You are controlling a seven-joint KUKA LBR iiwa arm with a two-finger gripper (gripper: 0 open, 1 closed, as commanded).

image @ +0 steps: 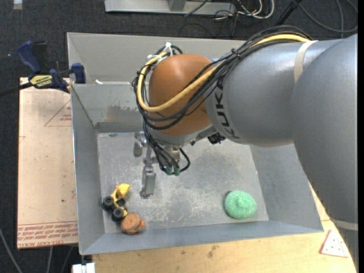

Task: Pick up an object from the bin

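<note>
My gripper [147, 189] hangs low over the left half of the bin floor, below the arm's orange cover, with nothing visibly in it. Just left of it and slightly nearer the front lies a small yellow toy vehicle with black wheels [116, 201]. A brown, roundish lump [132, 224] rests against the front wall beside the toy. The gripper touches neither of them.
A green fuzzy ball [240, 204] lies at the bin's front right, well away from the gripper. The thick grey arm and its cables cover the bin's back right.
</note>
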